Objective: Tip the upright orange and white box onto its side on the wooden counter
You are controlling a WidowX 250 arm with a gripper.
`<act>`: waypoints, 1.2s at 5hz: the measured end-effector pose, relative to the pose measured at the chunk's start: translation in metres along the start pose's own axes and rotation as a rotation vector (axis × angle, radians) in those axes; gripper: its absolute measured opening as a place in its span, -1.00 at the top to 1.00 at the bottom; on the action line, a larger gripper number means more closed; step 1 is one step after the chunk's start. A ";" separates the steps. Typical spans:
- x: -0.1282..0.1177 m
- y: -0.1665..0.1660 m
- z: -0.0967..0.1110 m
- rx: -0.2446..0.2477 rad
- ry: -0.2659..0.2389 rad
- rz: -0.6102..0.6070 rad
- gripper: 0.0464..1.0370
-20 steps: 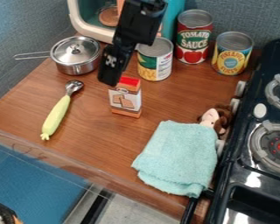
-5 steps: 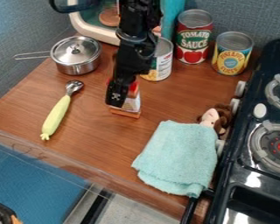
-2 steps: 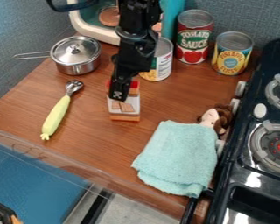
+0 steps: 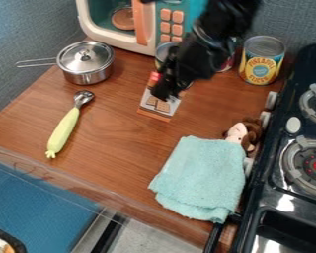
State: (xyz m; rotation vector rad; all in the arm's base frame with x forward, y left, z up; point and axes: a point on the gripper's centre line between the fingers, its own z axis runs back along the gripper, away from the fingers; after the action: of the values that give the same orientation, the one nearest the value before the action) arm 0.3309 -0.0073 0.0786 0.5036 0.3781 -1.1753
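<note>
At the near left corner, we see part of a dark-rimmed round object [image 4: 14, 239], cut off by the edge of view. Farther back on the left of the wooden counter [image 4: 108, 148], a silver saucepan [image 4: 88, 77] sits upright under its knobbed lid [image 4: 75, 58], its handle [image 4: 36, 63] pointing left. Just nearer to us lies a scoop [image 4: 63, 129], its pale yellow handle toward the near side and its metal head toward the far side. Along the far edge stands a white and teal toy microwave [image 4: 121, 41] with a pinkish-orange door handle and square buttons.

At the far middle, we find the black gripper [image 4: 166, 92] clamped on a small red, white and orange box [image 4: 162, 105]. The carton is tilted, its top leaning right and away from us, its face toward us; whether its lower edge touches the counter, we cannot tell. Behind the arm [image 4: 207, 47], one can [image 4: 166, 49] shows in part on the left and a red can [image 4: 228, 63] peeks out on the right. To the right of both, a yellow and blue can [image 4: 261, 64] stands upright. On the near right, a folded aqua towel [image 4: 200, 178] lies flat, touching a brown-haired doll [image 4: 238, 132] at its far right corner. At far right, a black stove [image 4: 286, 191] bears round grey burners.
</note>
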 end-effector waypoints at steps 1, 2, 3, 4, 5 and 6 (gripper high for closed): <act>0.016 0.001 -0.004 0.013 0.233 -0.020 0.37; 0.019 0.001 -0.012 0.007 0.391 -0.017 0.37; 0.016 0.001 -0.017 0.010 0.471 -0.006 0.37; 0.010 0.001 -0.022 -0.011 0.483 0.004 0.37; 0.005 -0.002 -0.032 -0.052 0.474 -0.001 0.37; 0.003 -0.004 -0.036 -0.034 0.576 -0.014 0.37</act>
State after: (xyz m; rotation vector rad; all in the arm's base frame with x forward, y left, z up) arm 0.3280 0.0093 0.0461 0.8104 0.8939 -1.0205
